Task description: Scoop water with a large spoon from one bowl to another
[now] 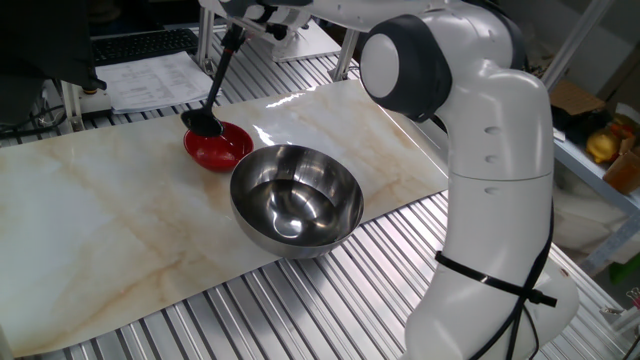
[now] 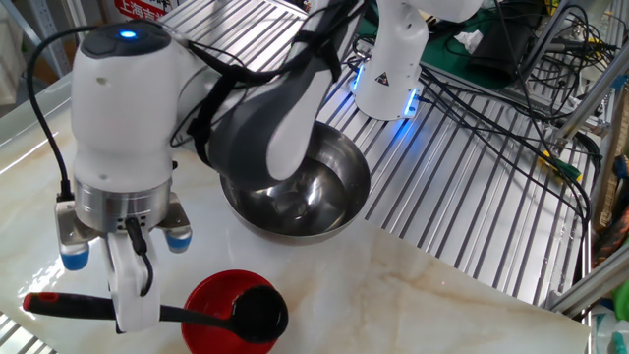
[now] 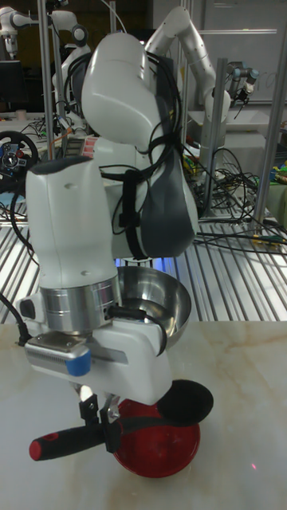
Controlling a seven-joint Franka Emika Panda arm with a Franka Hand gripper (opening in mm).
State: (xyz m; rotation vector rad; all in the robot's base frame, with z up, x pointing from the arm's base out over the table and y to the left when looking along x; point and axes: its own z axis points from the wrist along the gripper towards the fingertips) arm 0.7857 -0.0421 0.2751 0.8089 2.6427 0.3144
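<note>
The black ladle (image 2: 197,313) is pinched by its handle in the pincer (image 3: 102,413), its scoop held over the small red bowl (image 1: 222,150) beside the steel bowl (image 1: 296,198), so water could be spilled onto the marble surface (image 1: 90,230) if tipped off-centre.

Marble tabletop (image 1: 100,210) (slatted metal around)

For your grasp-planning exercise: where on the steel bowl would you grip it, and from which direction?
Grip the steel bowl by its thin rim on the side away from the red bowl, coming straight down, one finger inside and one outside. Its rounded, shiny wall offers no flat hold, it sits upright and open, and the ladle and gripper crowd the other side.
</note>
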